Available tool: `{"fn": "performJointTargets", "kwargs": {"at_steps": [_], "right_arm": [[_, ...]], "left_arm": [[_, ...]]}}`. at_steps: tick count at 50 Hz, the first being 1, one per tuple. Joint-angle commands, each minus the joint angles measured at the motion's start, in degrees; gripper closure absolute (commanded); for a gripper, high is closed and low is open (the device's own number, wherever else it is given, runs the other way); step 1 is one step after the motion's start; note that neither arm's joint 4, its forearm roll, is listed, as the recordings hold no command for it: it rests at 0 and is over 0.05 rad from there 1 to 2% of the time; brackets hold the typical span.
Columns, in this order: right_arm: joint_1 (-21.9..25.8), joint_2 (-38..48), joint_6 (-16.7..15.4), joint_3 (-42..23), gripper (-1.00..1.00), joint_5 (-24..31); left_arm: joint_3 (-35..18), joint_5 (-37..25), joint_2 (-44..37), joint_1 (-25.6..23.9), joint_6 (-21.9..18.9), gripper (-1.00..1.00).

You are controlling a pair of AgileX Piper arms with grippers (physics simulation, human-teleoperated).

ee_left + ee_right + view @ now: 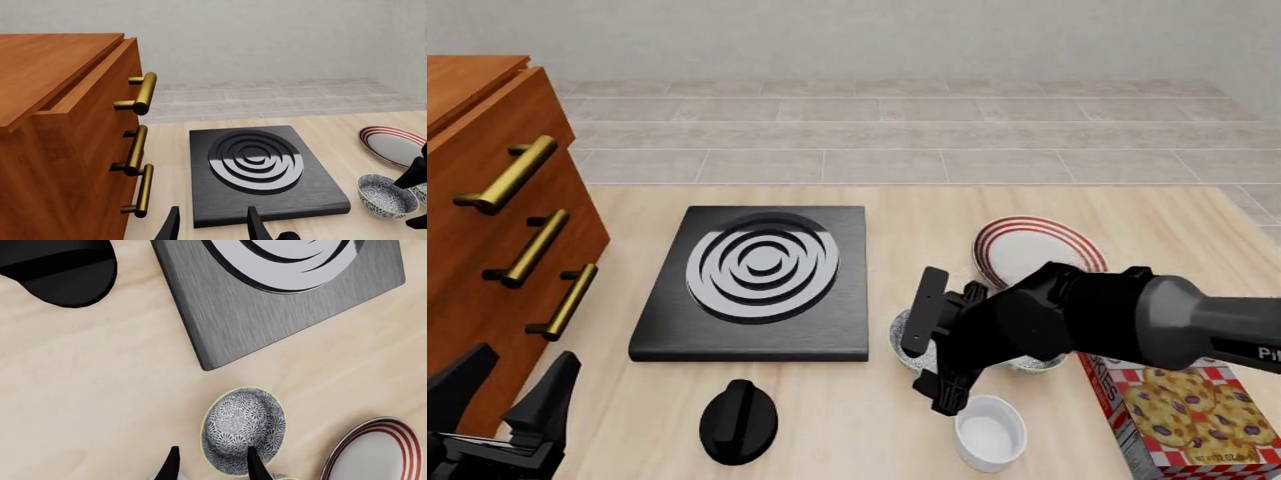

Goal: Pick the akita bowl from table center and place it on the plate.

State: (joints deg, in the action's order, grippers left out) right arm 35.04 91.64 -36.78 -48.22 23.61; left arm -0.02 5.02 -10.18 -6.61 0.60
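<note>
Speckled grey inside, the akita bowl is seen empty on the wooden surface, lower centre of the front view, largely hidden by the right gripper, whose jaws are spread around its rim, nothing clamped. The plate, partly covered behind it, holds nothing. The left gripper is open and holds nothing at lower left.

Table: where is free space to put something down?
Bare wood lies between the stove plate and the drawers, and behind the stove plate. It is crowded around the bowl, red-ringed plate, ramekin and cookie box.
</note>
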Motion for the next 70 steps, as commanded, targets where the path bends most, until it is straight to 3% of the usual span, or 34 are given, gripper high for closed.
{"fn": "performJointTargets", "kwargs": {"at_steps": [1,16,26,44,51,59,60,62,63,70], "right_arm": [[0.47,2.54,1.67,0.37,-1.00,-2.01],[-1.18,5.32,2.01,3.06,-1.00,-7.24],[-0.61,7.35,3.87,3.71,-1.00,-9.75],[-0.22,10.14,5.54,3.29,-1.00,-11.15],[-0.39,8.84,3.48,2.94,-1.00,-10.40],[1.87,7.27,3.61,1.67,-1.00,-8.39],[2.47,6.95,4.17,1.49,1.00,-8.16],[2.32,6.27,4.70,0.81,1.00,-7.83],[1.80,5.36,2.06,1.79,1.00,-8.41],[1.47,3.05,2.22,0.71,1.00,-6.10]], "left_arm": [[0.00,0.35,-0.55,-0.08,0.07,-1.00],[0.00,0.86,-1.38,-0.25,0.11,-1.00],[0.00,0.43,-1.01,-0.50,-0.03,-1.00],[0.00,0.37,-1.26,-0.79,-0.10,-1.00],[0.00,1.01,-2.01,-0.89,-0.06,-1.00],[0.00,0.95,-1.90,-0.92,0.02,-1.00],[0.00,0.88,-1.82,-0.92,0.06,-1.00],[0.00,0.71,-1.65,-0.98,0.04,-1.00],[0.00,0.54,-1.51,-1.15,0.08,-1.00],[0.00,0.60,-1.64,-1.35,0.09,-1.00]]}}
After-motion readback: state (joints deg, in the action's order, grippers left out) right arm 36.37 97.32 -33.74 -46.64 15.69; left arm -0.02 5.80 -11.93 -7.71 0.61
